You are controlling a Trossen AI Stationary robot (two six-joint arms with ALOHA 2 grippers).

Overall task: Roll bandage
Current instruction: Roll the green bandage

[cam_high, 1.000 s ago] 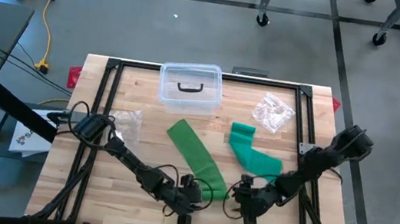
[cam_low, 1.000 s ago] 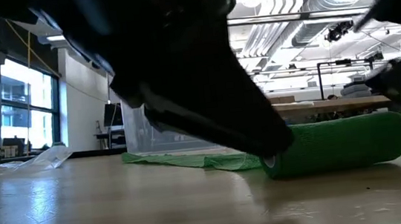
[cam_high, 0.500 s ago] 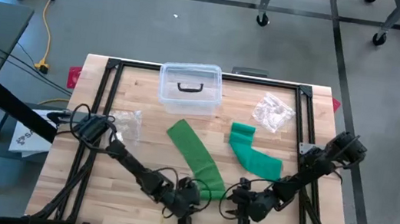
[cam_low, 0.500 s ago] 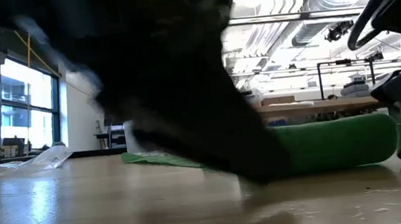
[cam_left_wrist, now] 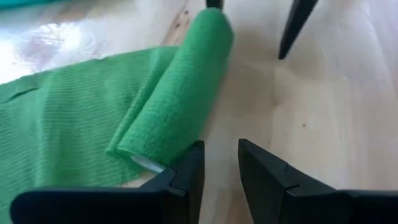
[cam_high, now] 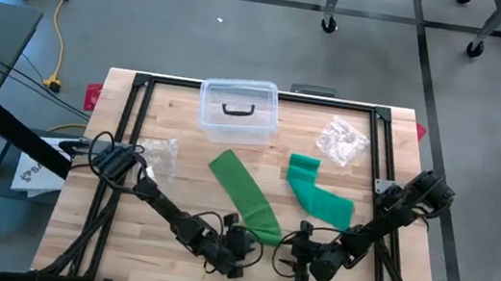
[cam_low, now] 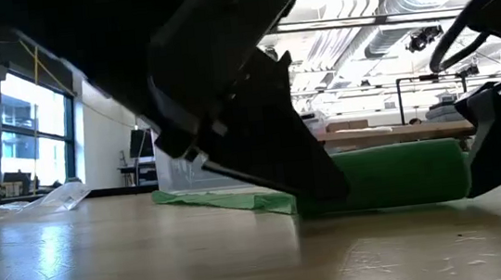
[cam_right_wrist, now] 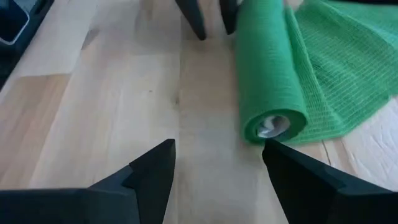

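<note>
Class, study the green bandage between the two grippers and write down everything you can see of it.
The green bandage is a woven, gauzy strip lying flat on the wooden table. Its near end is wound into a tight roll with a pale core. The left gripper and right gripper sit at opposite ends of the roll, neither clamping it.

Bandage roll [cam_high: 268, 241] between claws (touching neither)

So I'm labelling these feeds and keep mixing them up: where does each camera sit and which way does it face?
High view: overhead, looking straight down on the table; both arms show.
Low view: at tabletop height, looking level past the green roll; dark arm parts show.
Left wrist view: behind the left gripper, facing the roll.
Right wrist view: behind the right gripper, wide open, facing the roll's other end.
Shared: both wrist views show the roll with the other arm's fingertips beyond.
</note>
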